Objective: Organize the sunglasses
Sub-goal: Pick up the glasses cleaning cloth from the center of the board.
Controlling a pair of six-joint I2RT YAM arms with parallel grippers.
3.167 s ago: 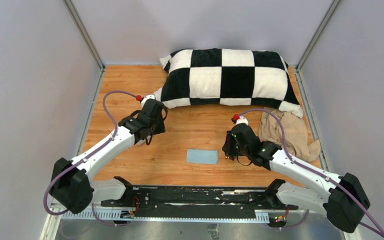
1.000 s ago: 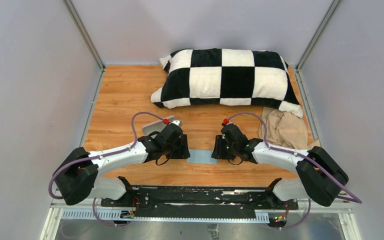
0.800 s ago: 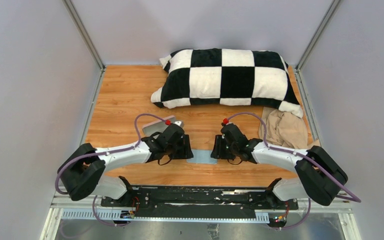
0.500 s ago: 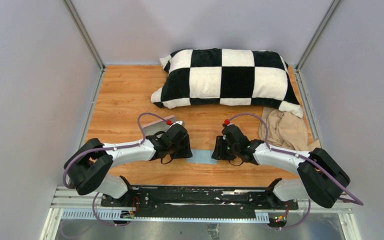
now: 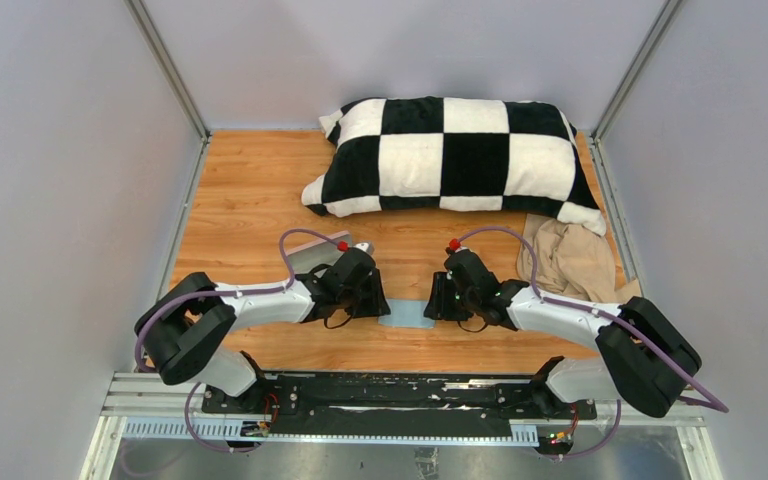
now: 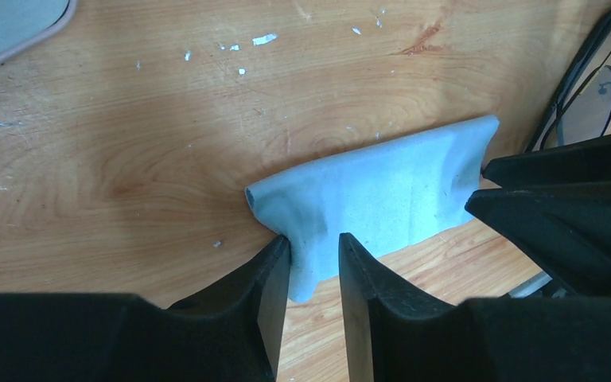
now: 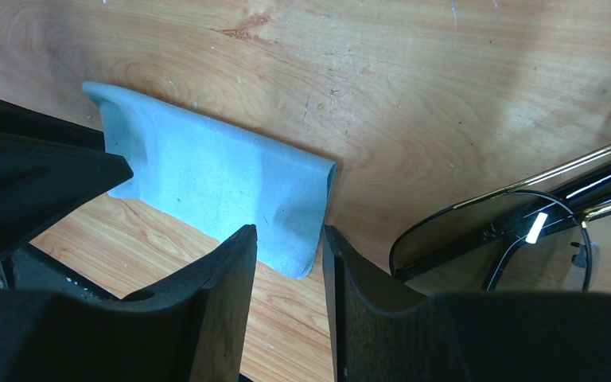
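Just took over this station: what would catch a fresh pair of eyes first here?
The big checkered pillow along the far edge of the table dominates the overhead view. Near the front centre, the left gripper and right gripper face each other, each open around one end of the light blue cloth, whose ends curl up. The sunglasses lie on the table by the cloth's right end, untouched.

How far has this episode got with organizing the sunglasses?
Done: nothing looks stowed. The sunglasses lie bare on the table, apart from the case. In hand: nothing yet; the left gripper and right gripper are each open around one end of the light blue cloth. Left: finishing with the cloth, then probably putting the sunglasses into the case; whether it is open cannot be told.
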